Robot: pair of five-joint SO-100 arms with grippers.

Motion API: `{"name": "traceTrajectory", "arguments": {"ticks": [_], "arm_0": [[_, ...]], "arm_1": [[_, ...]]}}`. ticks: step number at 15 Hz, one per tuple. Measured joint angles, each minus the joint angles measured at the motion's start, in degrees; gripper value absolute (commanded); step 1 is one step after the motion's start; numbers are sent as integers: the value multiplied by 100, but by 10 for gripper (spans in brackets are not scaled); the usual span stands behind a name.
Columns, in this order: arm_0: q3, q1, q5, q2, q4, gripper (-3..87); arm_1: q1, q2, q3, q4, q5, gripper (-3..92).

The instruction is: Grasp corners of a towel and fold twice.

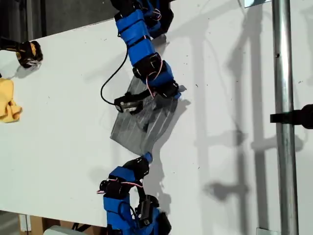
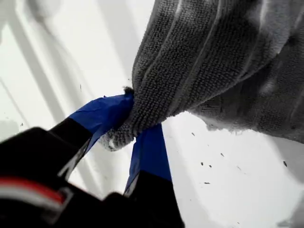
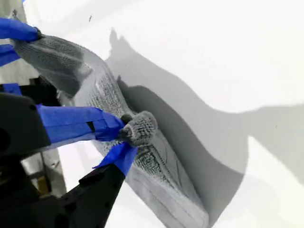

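The grey striped towel (image 1: pixel 142 128) hangs stretched and partly lifted over the white table (image 1: pixel 58 137) in the middle of the exterior view. My first gripper (image 1: pixel 146 157), on the arm at that view's bottom, is shut on the towel's lower corner (image 2: pixel 124 134). My second gripper (image 1: pixel 172 94), on the arm coming from the top, is shut on an upper corner (image 3: pixel 140 127). In the second wrist view the towel (image 3: pixel 99 90) runs from the second gripper (image 3: pixel 127 137) across to the first gripper (image 3: pixel 19 40). The first wrist view shows blue fingers (image 2: pixel 107 114) pinching the bunched corner. The other corners hang loose.
A small yellow cloth (image 1: pixel 9 102) lies at the exterior view's left edge, with a black and yellow object (image 1: pixel 29 53) above it. A black cable (image 1: pixel 111 81) loops beside the upper arm. A metal pole (image 1: pixel 285 122) stands at the exterior view's right.
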Motion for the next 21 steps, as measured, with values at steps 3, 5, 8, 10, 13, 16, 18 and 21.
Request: {"name": "traceTrajectory", "arguments": {"ticks": [3,5,8,10,13,16,18,21], "arm_0": [[-18,-1037,422,-88,-290,-29],[-176,-1468,694,-510,-580,-29],[-721,-1986,993,-1213,-756,-29],[-1266,-2197,1072,-1784,-835,-29],[-2109,-2487,1187,-2531,-853,-29],[-2619,-2725,1327,-2804,-949,-29],[-2663,-2821,1354,-2804,-1125,-29],[-2663,-2839,1354,-2804,-1397,-29]], "arm_1": [[633,571,299,782,44,-1],[1143,606,606,1248,53,-1],[1898,905,1248,1626,53,-1],[2479,1160,1670,1644,35,-1],[3120,1521,2092,1652,-176,-1],[3920,2171,2355,1749,-571,-1],[4430,2426,2399,1811,-800,-1],[4983,2681,2663,1819,-984,-1]]}}
